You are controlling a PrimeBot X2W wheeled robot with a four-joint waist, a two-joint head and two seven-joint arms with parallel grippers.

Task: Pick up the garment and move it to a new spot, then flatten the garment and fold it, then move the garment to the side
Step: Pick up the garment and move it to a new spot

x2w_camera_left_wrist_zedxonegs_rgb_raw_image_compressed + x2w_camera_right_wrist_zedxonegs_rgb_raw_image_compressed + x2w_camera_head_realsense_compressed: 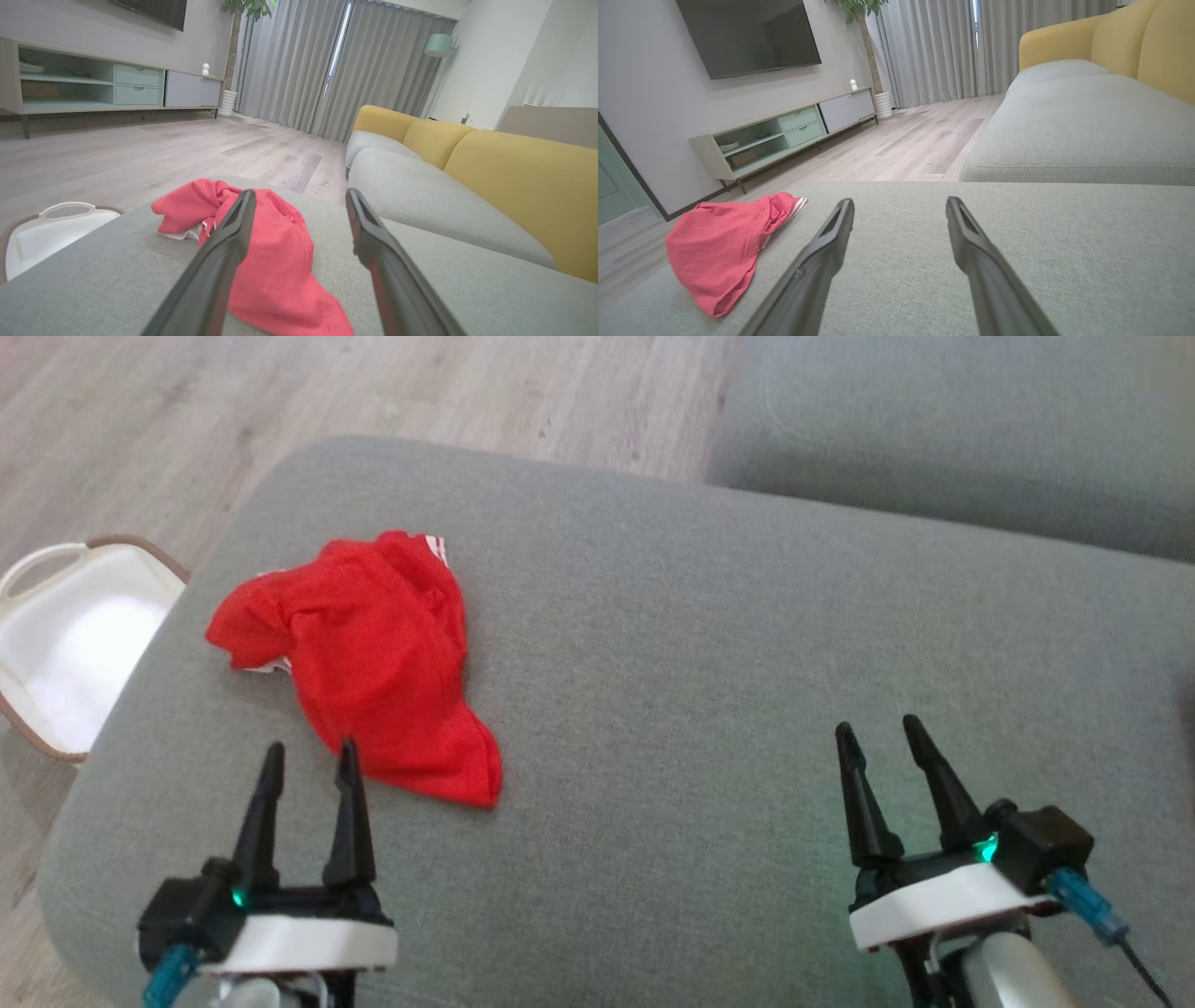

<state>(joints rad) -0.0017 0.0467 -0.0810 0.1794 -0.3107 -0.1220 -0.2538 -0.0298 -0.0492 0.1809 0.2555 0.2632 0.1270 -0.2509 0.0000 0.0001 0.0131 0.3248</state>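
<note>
A crumpled red garment (373, 653) with a bit of white trim lies on the left part of a grey cushion (700, 644). My left gripper (311, 756) hovers open just in front of its near edge, fingertips almost over the cloth, with nothing held. In the left wrist view the garment (275, 261) lies right beyond and between the open fingers (219, 261). My right gripper (875, 726) stands open over bare cushion far to the right. The right wrist view shows the garment (721, 247) off to its left.
A white basket (65, 644) with a brown rim sits on the wooden floor left of the cushion. A grey and yellow sofa (467, 186) lies beyond on the right. A TV cabinet (784, 135) stands against the far wall.
</note>
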